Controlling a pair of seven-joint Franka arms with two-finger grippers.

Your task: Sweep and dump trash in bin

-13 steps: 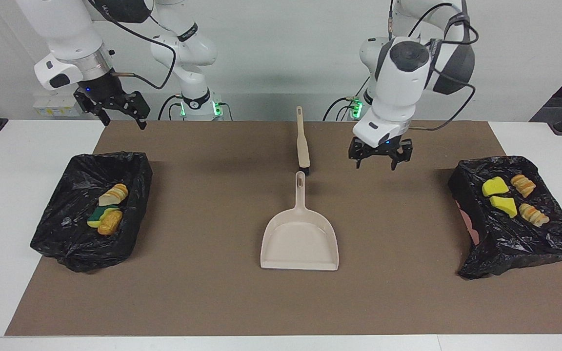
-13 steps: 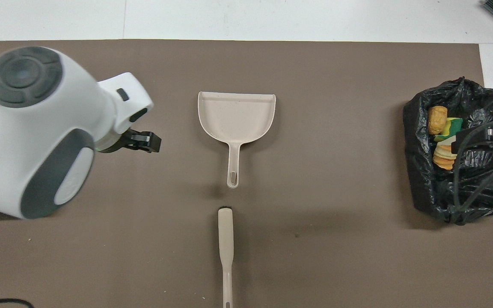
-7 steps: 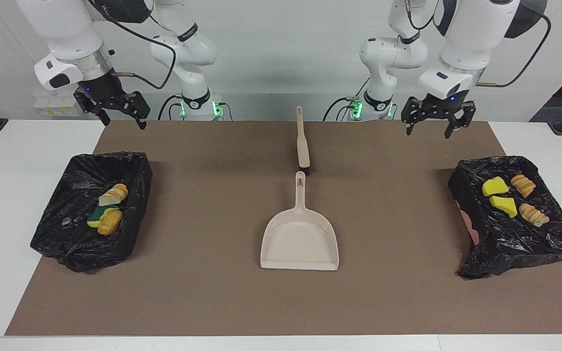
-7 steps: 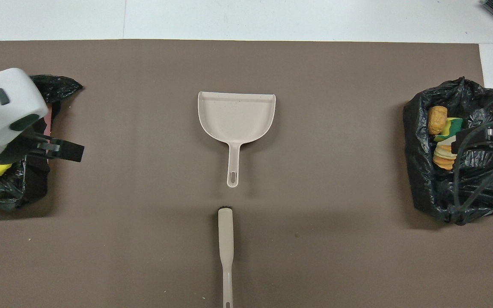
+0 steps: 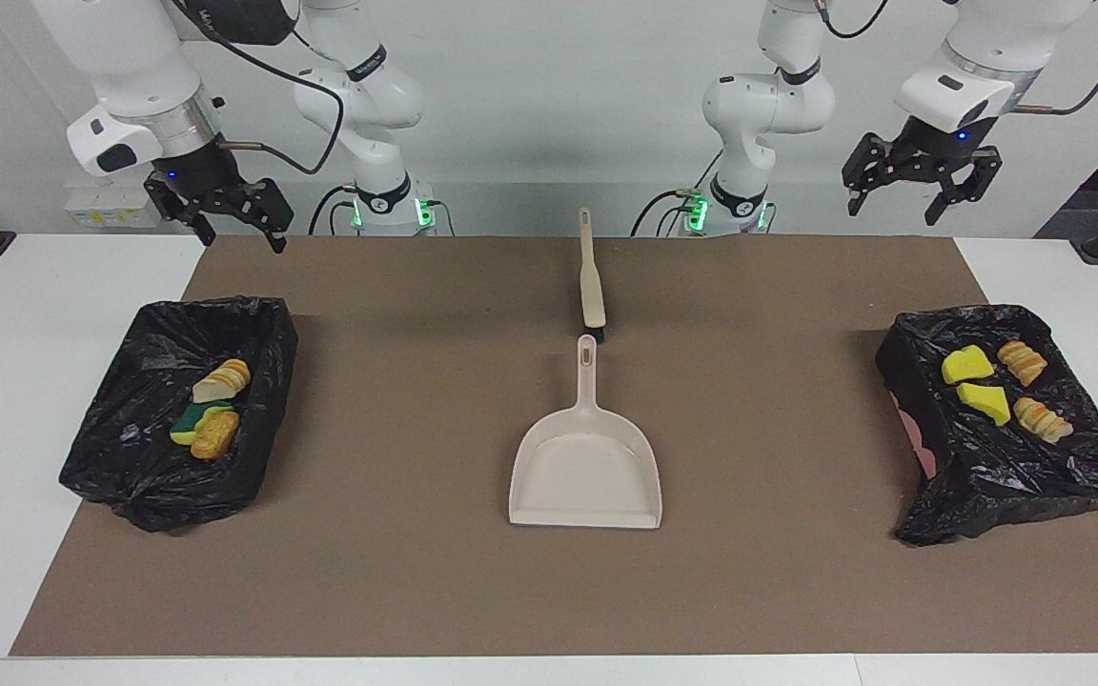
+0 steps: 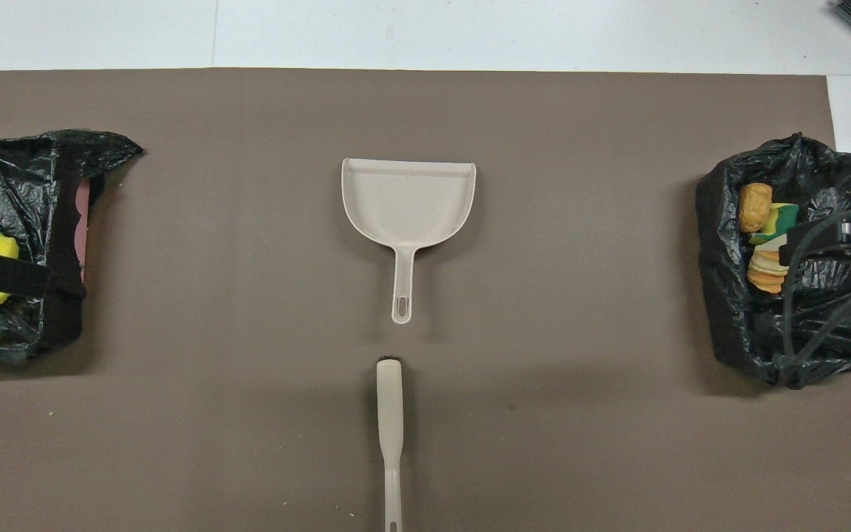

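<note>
All the trash lies in two black bag-lined bins. The bin [image 5: 987,495] at the left arm's end holds two yellow sponge chunks [image 5: 966,365] and two striped pieces [image 5: 1023,361]. The bin [image 5: 153,491] at the right arm's end holds a pale striped piece [image 5: 221,379], a green-yellow sponge [image 5: 189,426] and a tan piece [image 5: 215,436]. My left gripper [image 5: 909,195] is open and empty, raised high; in the overhead view [image 6: 4,273] it overlaps its bin [image 6: 19,325]. My right gripper [image 5: 242,238] is open and empty, raised, waiting; in the overhead view [image 6: 828,240] it overlaps its bin [image 6: 765,355].
A beige dustpan [image 5: 587,472] lies in the middle of the brown mat [image 5: 396,572], handle toward the robots. A beige-handled brush [image 5: 592,286] lies in line with it, nearer to the robots. Both also show in the overhead view: dustpan [image 6: 408,199], brush [image 6: 389,414].
My left arm has swung up and away from beside the brush toward its own end of the table. The right arm, dustpan, brush and trash have not moved.
</note>
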